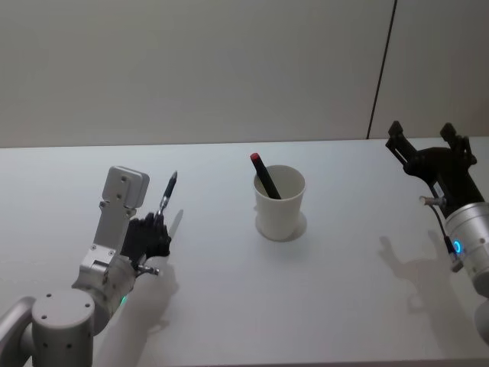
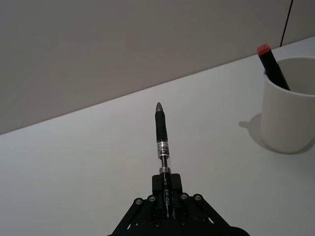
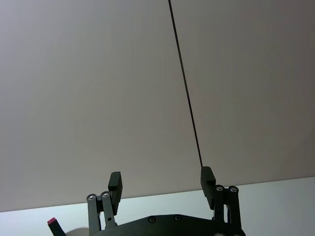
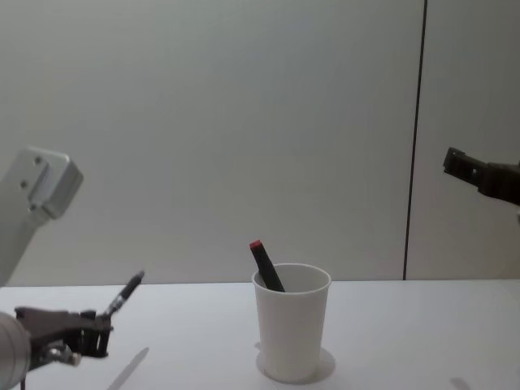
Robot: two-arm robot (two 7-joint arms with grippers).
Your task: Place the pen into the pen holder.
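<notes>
Firmly, the left gripper point(image 1: 155, 228) clamps a slim black pen point(image 1: 168, 191), nine o'clock of the pen holder point(image 1: 280, 212). The right gripper point(image 1: 422, 131) has fingers apart.

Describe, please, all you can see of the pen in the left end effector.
The pen is slim and dark, seemingly plastic, with a black grip, grey pointed tip, silvery band and white lettering. The left end effector is shut on its rear part, holding it tilted, tip up and forward, off the table, left of the pen holder and apart from it.
</notes>
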